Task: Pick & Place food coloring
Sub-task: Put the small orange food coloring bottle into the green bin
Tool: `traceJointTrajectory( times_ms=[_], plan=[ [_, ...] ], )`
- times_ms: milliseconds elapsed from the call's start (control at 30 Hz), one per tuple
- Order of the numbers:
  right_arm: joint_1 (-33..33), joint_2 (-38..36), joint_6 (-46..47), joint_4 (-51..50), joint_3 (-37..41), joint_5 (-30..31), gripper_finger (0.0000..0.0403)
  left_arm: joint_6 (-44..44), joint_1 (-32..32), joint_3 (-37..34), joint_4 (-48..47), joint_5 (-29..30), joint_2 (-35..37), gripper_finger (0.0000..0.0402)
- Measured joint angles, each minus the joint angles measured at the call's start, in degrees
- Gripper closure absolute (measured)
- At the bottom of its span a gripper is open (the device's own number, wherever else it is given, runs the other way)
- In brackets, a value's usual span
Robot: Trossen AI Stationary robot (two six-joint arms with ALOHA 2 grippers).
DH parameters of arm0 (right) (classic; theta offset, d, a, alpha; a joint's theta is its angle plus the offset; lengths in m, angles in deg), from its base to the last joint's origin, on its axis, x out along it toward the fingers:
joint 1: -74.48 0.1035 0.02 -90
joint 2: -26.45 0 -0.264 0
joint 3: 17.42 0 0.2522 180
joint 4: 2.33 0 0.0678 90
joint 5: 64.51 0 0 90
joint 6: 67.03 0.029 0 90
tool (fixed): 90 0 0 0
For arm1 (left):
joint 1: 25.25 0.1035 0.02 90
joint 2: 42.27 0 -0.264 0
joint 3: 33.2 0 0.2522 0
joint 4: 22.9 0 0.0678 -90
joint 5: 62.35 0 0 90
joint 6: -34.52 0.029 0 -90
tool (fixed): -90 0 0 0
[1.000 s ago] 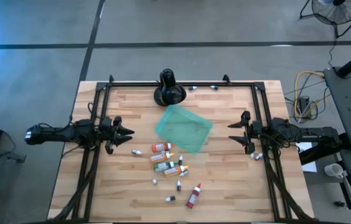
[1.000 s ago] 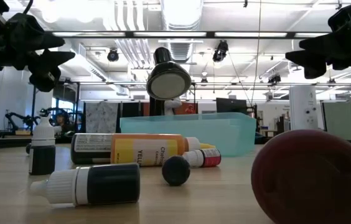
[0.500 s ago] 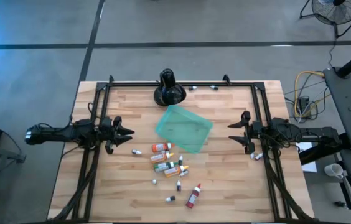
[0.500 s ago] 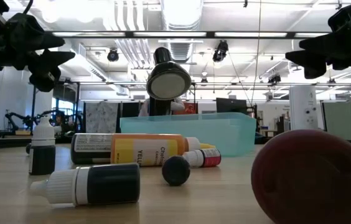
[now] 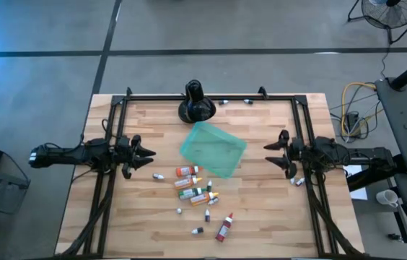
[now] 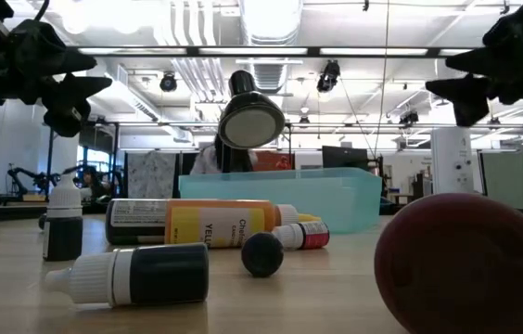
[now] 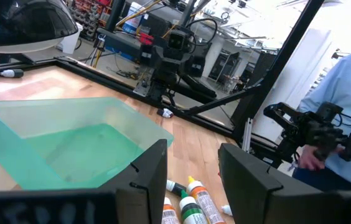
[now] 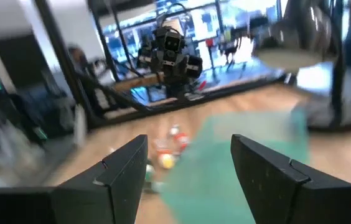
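Food coloring bottles (image 5: 198,193) lie scattered just in front of the tray (image 5: 213,149). Likely light, rigid, slick and prone to rolling; pinch mid-body. Left gripper (image 5: 146,157) and right gripper (image 5: 272,153) both apart, empty.

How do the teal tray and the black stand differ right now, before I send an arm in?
The teal tray is a flat, translucent, four-sided container; the black stand is opaque and round-based. The tray lies mid-table at an angle to the table's edges, while the stand sits near the far edge, rising well above the tray's rim in the low view. Food coloring bottles lie scattered just beside the tray, with two more by the stand. Both rest on the wooden table, untouched by either gripper.
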Motion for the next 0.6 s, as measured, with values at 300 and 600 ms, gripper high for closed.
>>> traceJointTrajectory(
  times_ms=[300,600],
  plan=[
    [0.0,0.2,24.7,0.0,0.0,2.0,0.0179,0.0,0.0,0.0,0.0,0.0,0.0,0.0284],
    [0.0,1.3,37.4,1.0,0.0,32.8,0.0179,0.0,0.0,0.0,0.0,0.0,0.0,0.0284]
  ],
)
